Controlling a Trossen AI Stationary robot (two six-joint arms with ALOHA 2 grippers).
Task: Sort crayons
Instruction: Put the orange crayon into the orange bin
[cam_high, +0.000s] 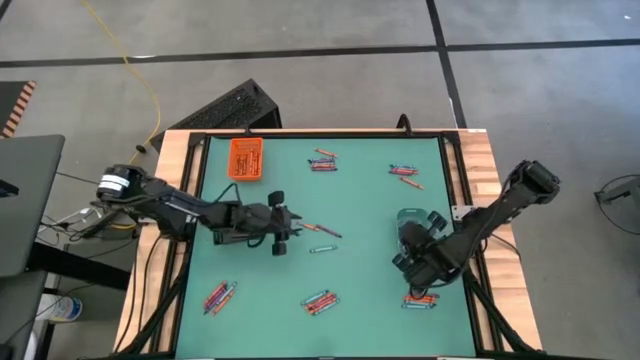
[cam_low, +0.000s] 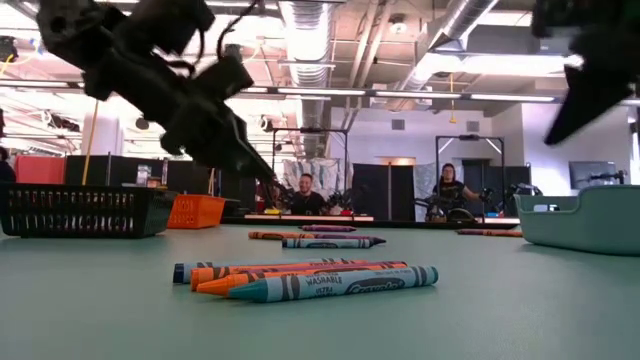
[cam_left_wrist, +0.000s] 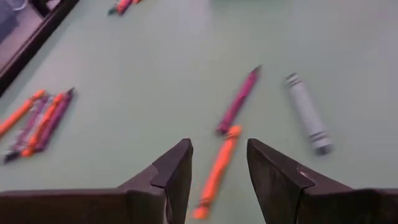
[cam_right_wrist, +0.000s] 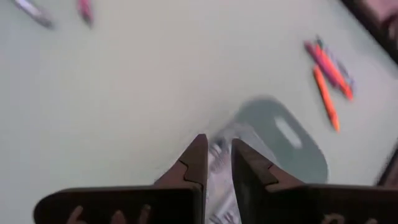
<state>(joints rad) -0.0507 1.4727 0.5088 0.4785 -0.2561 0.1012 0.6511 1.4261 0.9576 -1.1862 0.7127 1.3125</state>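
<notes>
Crayons lie in small groups on the green mat (cam_high: 360, 200). At mid-table lie an orange crayon (cam_left_wrist: 217, 171), a purple one (cam_left_wrist: 239, 102) and a blue-grey one (cam_left_wrist: 308, 112). My left gripper (cam_high: 287, 228) hovers open over them, one finger on either side of the orange crayon and not touching it. My right gripper (cam_high: 408, 250) is above the clear tray (cam_right_wrist: 280, 134), part open and empty. In the low view, my left gripper (cam_low: 235, 140) hangs above the mat. My right gripper holds nothing between its two fingers. The fingers slant down from the table's right side. The pale crayons lie in the clear tray.
An orange tray (cam_high: 245, 158) stands at the far left of the mat, and a black tray (cam_high: 235, 105) lies on the mat at the left, under my left arm. Crayon groups lie at the far middle (cam_high: 322, 160), far right (cam_high: 404, 173), near left (cam_high: 220, 295), near middle (cam_high: 320, 300) and near right (cam_high: 420, 298).
</notes>
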